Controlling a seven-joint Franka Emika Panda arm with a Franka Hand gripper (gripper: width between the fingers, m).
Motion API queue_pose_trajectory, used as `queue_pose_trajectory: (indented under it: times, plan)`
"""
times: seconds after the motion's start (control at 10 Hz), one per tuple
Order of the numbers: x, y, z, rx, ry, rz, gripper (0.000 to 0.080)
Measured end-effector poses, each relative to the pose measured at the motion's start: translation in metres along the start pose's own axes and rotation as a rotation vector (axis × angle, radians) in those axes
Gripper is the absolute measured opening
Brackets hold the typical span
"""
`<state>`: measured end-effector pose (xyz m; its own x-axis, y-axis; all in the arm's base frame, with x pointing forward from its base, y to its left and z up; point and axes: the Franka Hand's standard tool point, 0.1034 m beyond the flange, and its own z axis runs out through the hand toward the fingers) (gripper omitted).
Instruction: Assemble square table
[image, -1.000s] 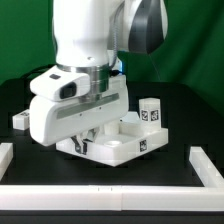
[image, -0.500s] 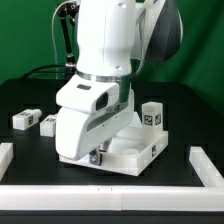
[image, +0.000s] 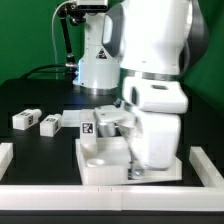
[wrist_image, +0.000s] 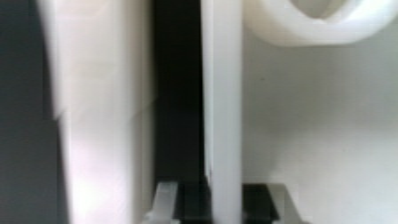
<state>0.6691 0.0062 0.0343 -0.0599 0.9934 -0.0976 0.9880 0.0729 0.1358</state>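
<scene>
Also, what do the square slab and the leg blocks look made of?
Square slab: looks like rigid white plastic, matte with a slight sheen; the raised rim and round socket look moulded. Leg blocks: apparently the same white plastic, with black-and-white printed tags, possibly paper; too small to confirm.

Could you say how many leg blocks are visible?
3: one leg block and another at the exterior view's left, a third by the slab; the arm may hide others.

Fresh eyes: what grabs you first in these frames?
The bulky white robot arm fills the exterior view's right, bent low over a white square tabletop on the black table. Two small leg blocks lie loose at the exterior view's left, and a tagged block sits by the tabletop's far edge.
</scene>
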Motion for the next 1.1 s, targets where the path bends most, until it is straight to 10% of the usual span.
queue_pose_trajectory:
  times: [0.5, 0.8, 1.1]
  plan:
    - [-0.004, -0.004, 0.002, -0.019, 0.002, 0.036, 0.0058]
    - [0.035, 0.02, -0.005, -0.049, 0.022, 0.083, 0.0058]
    - [0.044, 0.026, 0.002, 0.012, -0.01, 0.148, 0.0058]
